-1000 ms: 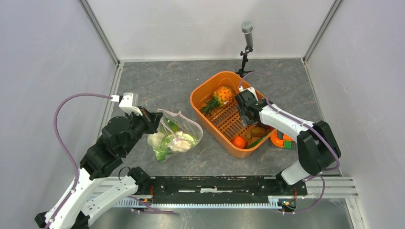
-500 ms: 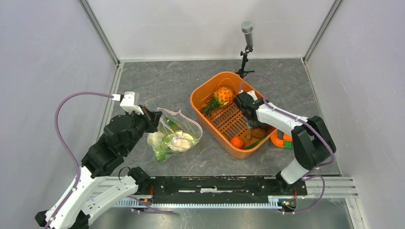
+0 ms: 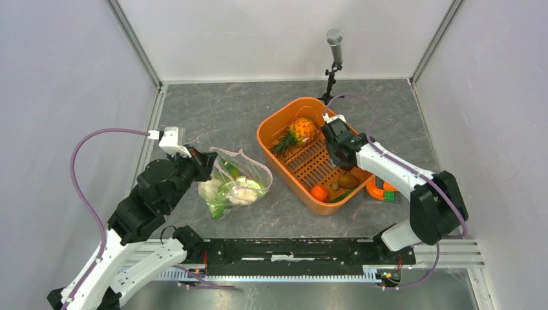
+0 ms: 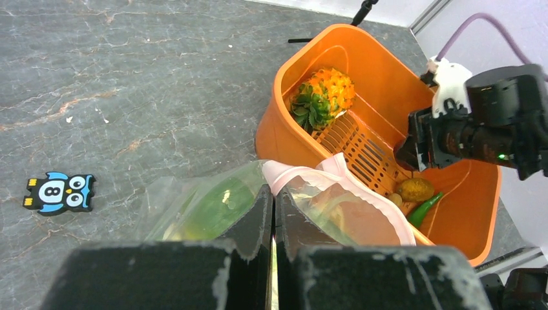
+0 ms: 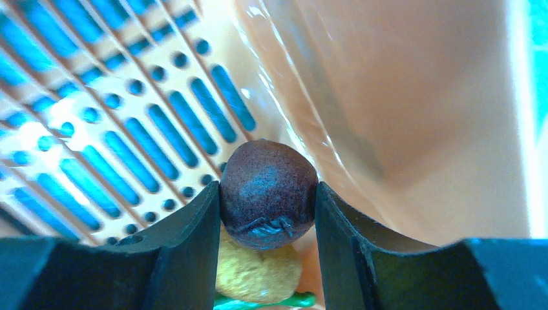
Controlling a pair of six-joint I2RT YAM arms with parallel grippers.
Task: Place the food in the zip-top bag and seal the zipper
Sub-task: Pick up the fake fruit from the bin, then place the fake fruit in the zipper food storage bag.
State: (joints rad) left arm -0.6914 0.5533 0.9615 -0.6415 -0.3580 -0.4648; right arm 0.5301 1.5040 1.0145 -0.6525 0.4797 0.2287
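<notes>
**Clearances.** The table (image 3: 213, 116) is bounded by pale enclosure walls (image 3: 64, 97) on three sides. The orange slotted basket (image 3: 268, 126) sits skewed at centre-right. The zip-top bag (image 3: 249, 169) lies to its left, near it but apart in the top view. Bare table surface extends behind the bag, to the far left, and between the bag and the arm bases. The right arm's elbow stands near the right wall.

**Grippers.** The left gripper (image 4: 273, 213) is fully closed, pinching the bag at its mouth edge, where the pinkish zipper (image 4: 304, 174) curves away in an open loop. The right gripper (image 3: 338, 157) reaches down inside the basket. Its two fingers press on opposite sides of the purple fruit (image 5: 268, 187), clamping it.

**View differences.** Both wrist views show the purple fruit and the grip on it, close to the basket's slotted floor and side wall. Only the left wrist view shows an owl sticker (image 4: 59, 192) on the table.

**Contents.** The bag holds the cabbage (image 3: 220, 194) and the cauliflower (image 3: 244, 194). The basket holds the pineapple (image 3: 302, 128) at its far end and, at its near end, the potato (image 3: 349, 180), a green piece (image 4: 424, 208) and a small orange piece (image 3: 318, 192).

**Obstructions.** A microphone stand (image 3: 334, 39) rises just behind the basket. An orange-and-green object (image 3: 381, 189) lies just beside the basket's right wall, under the right arm.
</notes>
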